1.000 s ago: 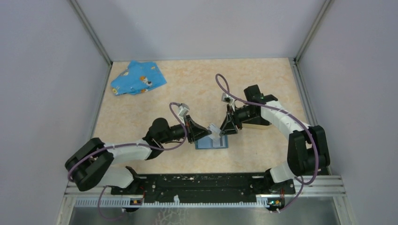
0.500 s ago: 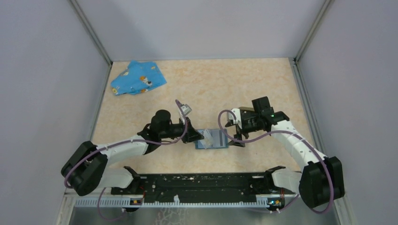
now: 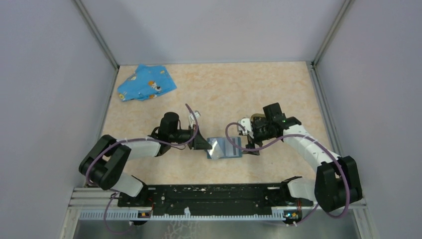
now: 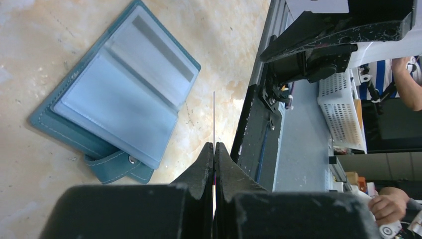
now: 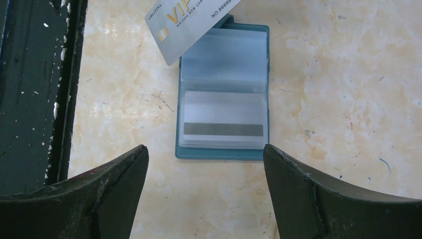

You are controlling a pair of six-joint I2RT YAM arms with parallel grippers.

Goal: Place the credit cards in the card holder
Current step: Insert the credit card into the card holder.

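The left gripper (image 4: 214, 149) is clenched on a silver credit card (image 5: 189, 20), pinching it by one edge. From the right wrist the card hangs tilted over the card holder's (image 5: 221, 153) far corner on the rail side, its tip overlapping the empty clear sleeve there. The holder lies open and flat on the table, and a second card (image 5: 224, 117) is already tucked in the sleeve nearer the right gripper (image 5: 204, 149). That gripper hovers just beside the holder with its jaws spread wide, grasping nothing.

The main risk is the angle. The card is skewed to the sleeve, so it may ride over the plastic or snag on its lip. Nothing pins the holder down, so a push could slide it away or flip the loose sleeves over.
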